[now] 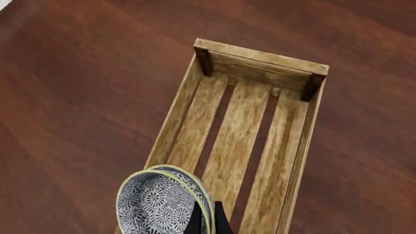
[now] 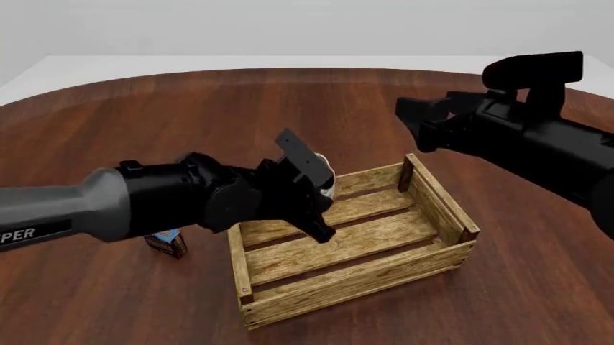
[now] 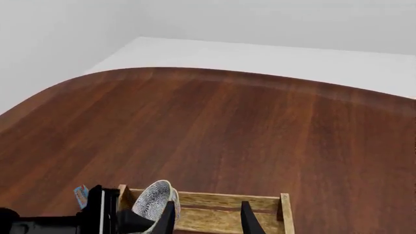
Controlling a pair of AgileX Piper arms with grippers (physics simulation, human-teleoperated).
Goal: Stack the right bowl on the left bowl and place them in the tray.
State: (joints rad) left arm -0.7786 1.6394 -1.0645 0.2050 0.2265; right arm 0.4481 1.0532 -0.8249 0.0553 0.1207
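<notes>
Though half-hidden (left arm), blue box (image 2: 167,242)

Lighting: even, diffuse, moderately bright in all 3 views. Shadows: soft, faint, beneath the tray (image 2: 355,284) and inside its walls. Glare: broad dull sheen on the bench (image 3: 215,122). Focus: sharp throughout; no blur, no edge distortion.

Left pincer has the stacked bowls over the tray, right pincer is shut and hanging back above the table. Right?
One thing is off: the right pincer is open, not shut. The right wrist view shows its two fingers spread with a clear gap between them. The rest holds: the left pincer grips the stacked bowls over the tray, and the right arm is back above the table.
</notes>
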